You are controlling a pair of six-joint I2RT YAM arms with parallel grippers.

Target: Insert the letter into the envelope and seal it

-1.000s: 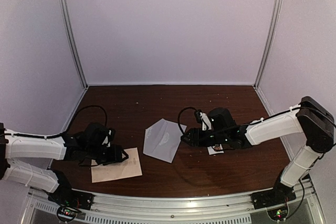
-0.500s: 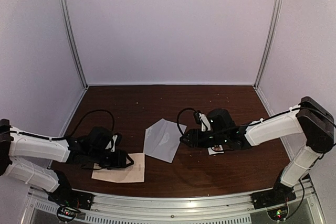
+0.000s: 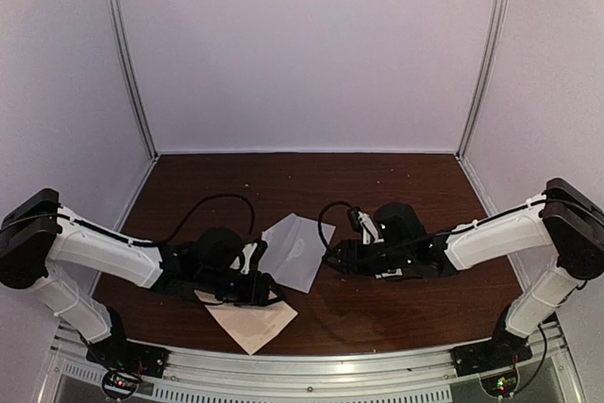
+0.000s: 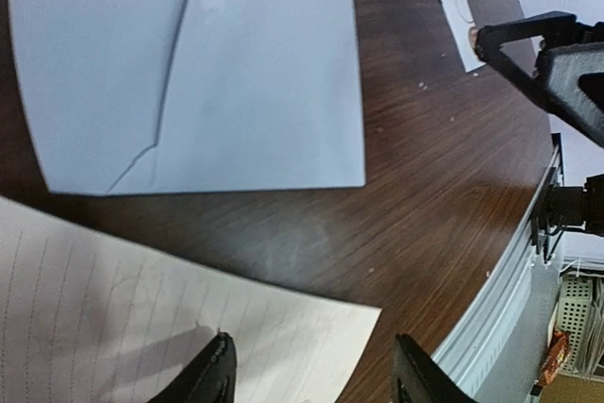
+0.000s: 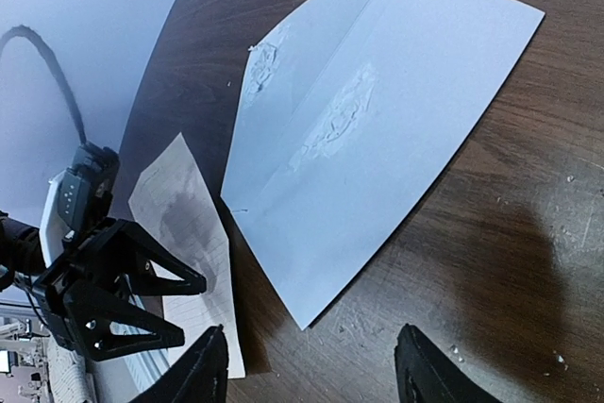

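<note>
Pale grey-white rectangular paper envelope [image 3: 297, 250] lies flat at the centre of the dark brown wooden table [image 3: 396, 191]. Its long axis runs diagonally from upper right to lower left in the top view. Its fold line and flap side seem to face the left of the frame, though the flap is hard to read from above.

Tan lined paper letter [image 3: 247, 321] lies flat just below-left of the envelope, near the front edge. It is close to the envelope's lower corner; whether they touch I can't tell. In the top view it sits corner-on, like a diamond.

Left gripper [image 4: 316, 379] hangs low over the letter's upper edge, fingers spread wide and gripping nothing. In the left wrist view the letter's corner lies between and under the fingers. One tip may be resting on the paper, but contact is unclear.

Right gripper [image 5: 311, 379] sits just beside the envelope's right edge, also spread wide and empty, pointing at the envelope across bare wood.

Small white sticker strip with circles [image 4: 451, 2] lies on the right, beside the right gripper.

Judgement: the left arm is the nearer one to the letter and the right arm is nearer the envelope. The letter has to travel up-right toward the flap side, so the insertion turns on lining up the letter's edge with the envelope's diagonal axis.
</note>
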